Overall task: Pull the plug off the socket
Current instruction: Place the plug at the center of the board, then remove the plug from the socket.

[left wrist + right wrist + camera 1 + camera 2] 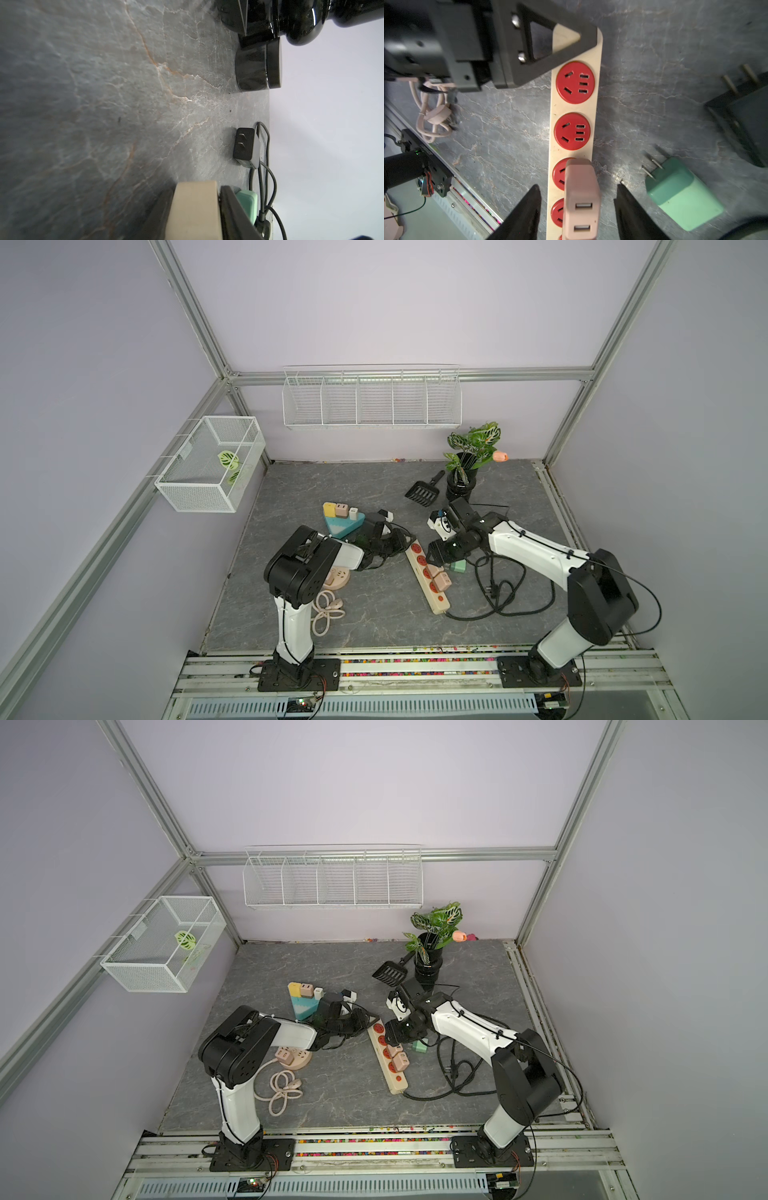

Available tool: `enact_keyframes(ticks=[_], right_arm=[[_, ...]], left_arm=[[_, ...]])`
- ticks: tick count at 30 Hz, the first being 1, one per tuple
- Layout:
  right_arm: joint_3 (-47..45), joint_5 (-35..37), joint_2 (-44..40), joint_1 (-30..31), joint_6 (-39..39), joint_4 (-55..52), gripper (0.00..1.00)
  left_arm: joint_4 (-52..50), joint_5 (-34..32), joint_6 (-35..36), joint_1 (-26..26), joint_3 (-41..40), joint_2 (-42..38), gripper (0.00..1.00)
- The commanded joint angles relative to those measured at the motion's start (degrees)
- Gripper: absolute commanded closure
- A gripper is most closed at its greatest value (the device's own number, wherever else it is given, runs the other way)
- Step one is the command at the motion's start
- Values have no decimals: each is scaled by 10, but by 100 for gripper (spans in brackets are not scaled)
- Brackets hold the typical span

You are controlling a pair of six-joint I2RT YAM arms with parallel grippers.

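A cream power strip [428, 578] [388, 1058] with red sockets [575, 83] lies mid-table. My left gripper [408, 542] [195, 207] is shut on the strip's far end, one finger on each side. A pink plug [581, 199] [434, 571] stands in the third socket from that end. Over it hangs my right gripper [578, 185] [437, 559], open. Its black fingertips [535, 195] flank the plug with a gap on each side. A second pink plug [441, 583] sits in the socket just in front.
Right of the strip lie a loose green plug [683, 199] [459, 567], a black adapter [246, 145] and a black cable tangle [498, 593]. A black vase with a plant [461, 485] and a scoop [422, 491] stand behind. A blue socket block [343, 522] and a round pink socket [336, 576] sit left.
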Motion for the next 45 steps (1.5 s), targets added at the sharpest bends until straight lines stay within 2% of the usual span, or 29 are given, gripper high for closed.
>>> enact_keyframes(ticks=[1, 4, 7, 11, 12, 18, 22, 25, 31, 35, 39, 42, 45], right_arm=[[-9, -11, 21, 13, -14, -11, 41], [-9, -9, 34, 15, -11, -4, 43], [-12, -9, 34, 17, -6, 9, 64], [-6, 3, 23, 25, 3, 11, 99], [-3, 5, 21, 28, 5, 12, 100], [14, 14, 16, 39, 11, 15, 100], [19, 17, 18, 47, 14, 21, 100], [22, 22, 19, 51, 17, 24, 100], [22, 18, 17, 57, 25, 39, 100], [21, 19, 16, 58, 33, 46, 100], [17, 21, 16, 59, 41, 54, 100], [16, 20, 22, 60, 41, 48, 98], [10, 12, 27, 60, 32, 43, 82]], left_arm=[[-46, -43, 97, -6, -21, 5, 100], [-44, -43, 96, -6, -22, 2, 99], [-47, -47, 95, -6, -24, -4, 96], [-52, -63, 85, -6, -29, -30, 81], [-50, -67, 78, -6, -35, -44, 76], [-42, -59, 15, -12, -82, -132, 56], [-15, -52, -35, -29, -123, -147, 46], [15, -45, -50, -36, -140, -138, 43], [139, -33, -97, -49, -172, -109, 41], [196, -28, -138, -61, -177, -79, 43], [238, -40, -156, -77, -187, -57, 50], [228, -46, -154, -78, -186, -53, 63], [212, -52, -145, -78, -185, -53, 80]])
